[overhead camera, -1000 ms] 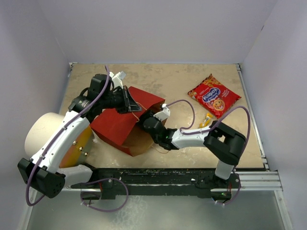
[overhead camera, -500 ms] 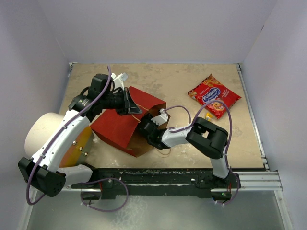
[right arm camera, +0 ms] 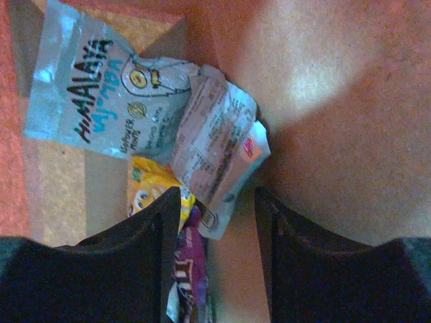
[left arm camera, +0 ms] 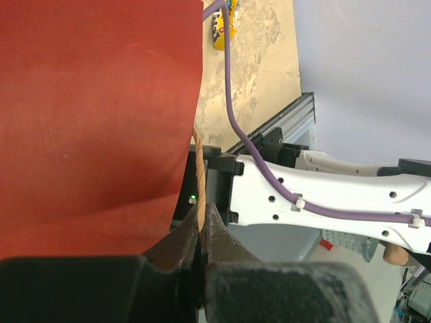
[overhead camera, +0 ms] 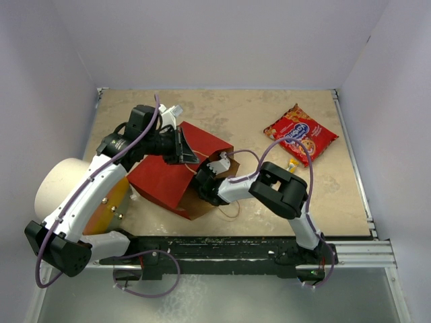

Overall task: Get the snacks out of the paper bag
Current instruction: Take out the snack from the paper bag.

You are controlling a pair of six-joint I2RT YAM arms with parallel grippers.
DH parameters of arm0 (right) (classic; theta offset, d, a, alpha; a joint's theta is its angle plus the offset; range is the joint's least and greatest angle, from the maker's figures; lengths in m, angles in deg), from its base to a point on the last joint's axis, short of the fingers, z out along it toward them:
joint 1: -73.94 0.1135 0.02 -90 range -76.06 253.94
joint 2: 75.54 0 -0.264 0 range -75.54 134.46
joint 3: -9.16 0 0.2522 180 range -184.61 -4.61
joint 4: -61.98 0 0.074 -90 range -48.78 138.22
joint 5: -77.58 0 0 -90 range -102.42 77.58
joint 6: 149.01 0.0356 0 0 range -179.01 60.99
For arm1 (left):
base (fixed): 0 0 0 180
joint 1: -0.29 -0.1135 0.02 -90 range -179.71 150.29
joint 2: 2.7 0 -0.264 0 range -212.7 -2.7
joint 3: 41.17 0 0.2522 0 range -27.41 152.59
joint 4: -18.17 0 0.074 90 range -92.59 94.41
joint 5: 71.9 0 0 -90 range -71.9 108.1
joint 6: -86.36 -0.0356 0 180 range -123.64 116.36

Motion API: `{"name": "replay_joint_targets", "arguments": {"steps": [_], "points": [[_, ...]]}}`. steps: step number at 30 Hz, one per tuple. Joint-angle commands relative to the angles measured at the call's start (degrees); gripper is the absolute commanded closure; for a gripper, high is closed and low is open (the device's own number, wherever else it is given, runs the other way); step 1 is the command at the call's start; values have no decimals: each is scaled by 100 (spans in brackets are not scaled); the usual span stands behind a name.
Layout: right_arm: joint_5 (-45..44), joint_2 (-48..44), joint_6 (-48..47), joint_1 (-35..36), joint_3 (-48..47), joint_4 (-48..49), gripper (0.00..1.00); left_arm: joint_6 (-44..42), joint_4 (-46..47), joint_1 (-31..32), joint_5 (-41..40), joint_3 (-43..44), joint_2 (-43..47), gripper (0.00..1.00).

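The paper bag (overhead camera: 165, 178), red outside and brown inside, lies on its side on the table. My left gripper (overhead camera: 187, 156) is shut on its string handle (left arm camera: 198, 168) and holds the mouth up. My right gripper (right arm camera: 217, 212) is open, deep inside the bag; in the top view its wrist (overhead camera: 205, 183) sits in the mouth. Between its jaws lie a silver-grey packet (right arm camera: 215, 145), a purple packet (right arm camera: 190, 266) and a yellow packet (right arm camera: 149, 185). A light-blue packet (right arm camera: 101, 94) lies beyond. The red cookie bag (overhead camera: 300, 134) and a small yellow packet (overhead camera: 292, 163) lie on the table at the right.
A white cylinder with an orange end (overhead camera: 64, 185) lies at the left edge beside my left arm. Grey walls enclose the table on three sides. A black rail (overhead camera: 229, 247) runs along the near edge.
My right arm has folded and pushed its gripper leftward, deeper into the bag's mouth. My left gripper keeps holding the handle in nearly the same place.
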Motion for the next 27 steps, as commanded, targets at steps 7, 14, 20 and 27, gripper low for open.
{"name": "replay_joint_targets", "arguments": {"steps": [7, 14, 20, 27], "points": [[-208, 174, 398, -232, -423, -207, 67, -185, -92, 15, 56, 251, 153, 100], [-88, -43, 296, -226, -62, 96, 91, -140, -154, 6, -99, 265, 145, 100], [137, -550, -365, -216, 464, 497, 100, -79, -173, 6, -373, 269, 180, 100], [1011, -1796, -1153, -129, 1834, 886, 100, -19, -22, -9, -817, 231, 251, 100]]}}
